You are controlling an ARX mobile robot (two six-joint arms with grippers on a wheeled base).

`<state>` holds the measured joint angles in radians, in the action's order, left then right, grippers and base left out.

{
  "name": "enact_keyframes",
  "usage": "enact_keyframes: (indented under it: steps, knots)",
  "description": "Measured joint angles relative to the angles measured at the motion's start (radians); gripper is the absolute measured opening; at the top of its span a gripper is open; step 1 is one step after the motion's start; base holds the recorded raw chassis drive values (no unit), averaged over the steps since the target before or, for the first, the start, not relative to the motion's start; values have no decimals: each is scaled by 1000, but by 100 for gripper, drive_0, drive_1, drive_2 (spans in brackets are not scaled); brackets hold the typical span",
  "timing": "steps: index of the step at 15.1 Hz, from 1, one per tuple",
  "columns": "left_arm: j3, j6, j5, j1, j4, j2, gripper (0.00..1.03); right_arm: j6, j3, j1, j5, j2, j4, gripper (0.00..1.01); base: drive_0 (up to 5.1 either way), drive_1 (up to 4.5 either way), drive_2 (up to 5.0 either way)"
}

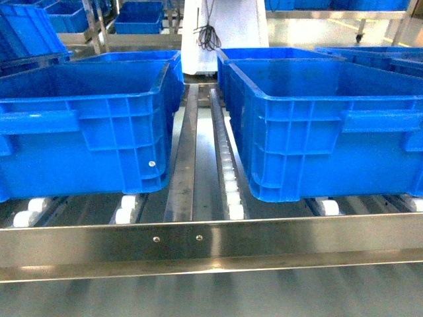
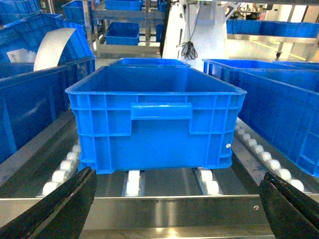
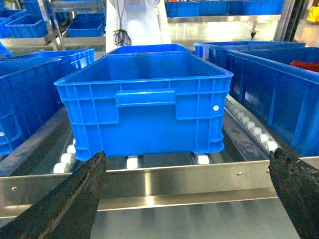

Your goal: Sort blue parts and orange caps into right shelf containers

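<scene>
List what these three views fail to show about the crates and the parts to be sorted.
- Head view: floor of left crate and right crate hidden by their front walls.
- Left wrist view: crate floor hidden by its near wall; left tool fingers cut off by the bottom edge.
- Right wrist view: red contents at the far right, cut by the edge, unidentifiable.
- No blue parts or orange caps visible anywhere.

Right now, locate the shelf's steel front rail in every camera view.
Head: the front rail spans the full width, low in the picture, below the crates.
Left wrist: front rail along the bottom edge.
Right wrist: front rail across the lower third.
Shared landmark: the black cable bundle hanging top centre.
</scene>
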<state>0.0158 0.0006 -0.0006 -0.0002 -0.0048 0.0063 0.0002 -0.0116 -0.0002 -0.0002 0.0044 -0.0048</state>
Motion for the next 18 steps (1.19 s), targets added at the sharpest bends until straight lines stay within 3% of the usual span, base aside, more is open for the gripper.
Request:
enact_keyframes:
  steps: [18]
  knots:
    - [0,0,0,0,0,0,98,0,0,0,0,0,0,98,0,0,0]
